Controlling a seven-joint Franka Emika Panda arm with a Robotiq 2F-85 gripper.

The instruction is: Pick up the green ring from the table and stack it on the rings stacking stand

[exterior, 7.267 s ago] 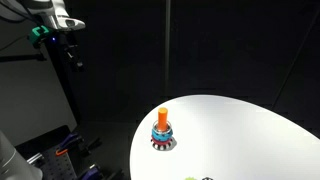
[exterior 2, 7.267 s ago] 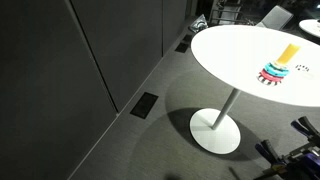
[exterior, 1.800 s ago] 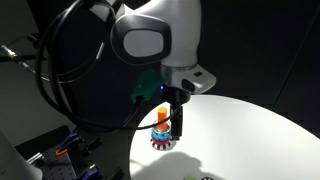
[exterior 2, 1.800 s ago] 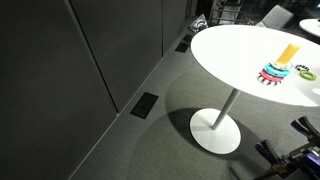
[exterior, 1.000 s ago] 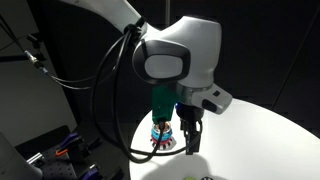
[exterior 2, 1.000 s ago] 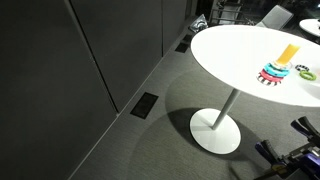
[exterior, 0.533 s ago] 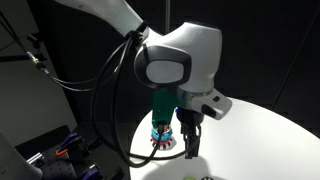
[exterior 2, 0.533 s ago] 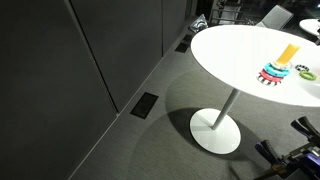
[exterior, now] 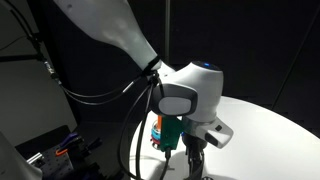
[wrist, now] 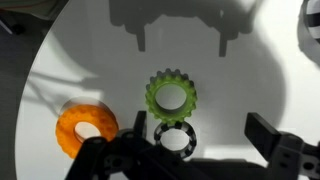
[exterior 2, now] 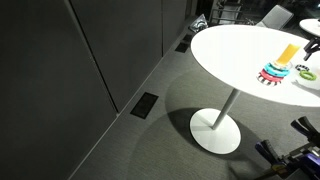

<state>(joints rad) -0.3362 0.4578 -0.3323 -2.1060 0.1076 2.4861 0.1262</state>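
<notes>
In the wrist view the green ring (wrist: pixel 171 97), toothed round its rim, lies flat on the white table (wrist: pixel 262 82). It sits just ahead of my open gripper (wrist: pixel 198 124), nearer the left finger (wrist: pixel 139 124). Nothing is between the fingers. An orange ring shows at the left. In an exterior view the gripper (exterior: pixel 191 160) hangs low over the table (exterior: pixel 270 120) and covers most of the stand (exterior: pixel 156 133). In an exterior view the stand (exterior 2: pixel 275 70) stands near the table's edge with the green ring (exterior 2: pixel 305 73) beside it.
A black-and-white ring (wrist: pixel 176 138) lies right next to the green ring, on the gripper's side, close to the left finger. The gripper's shadow falls across the table beyond the rings. The table's curved rim (exterior 2: pixel 205 62) drops off to dark carpet.
The arm has come down over the last second, so the gripper now hangs lower and closer to the table beside the stand. The jaws have stayed open.
</notes>
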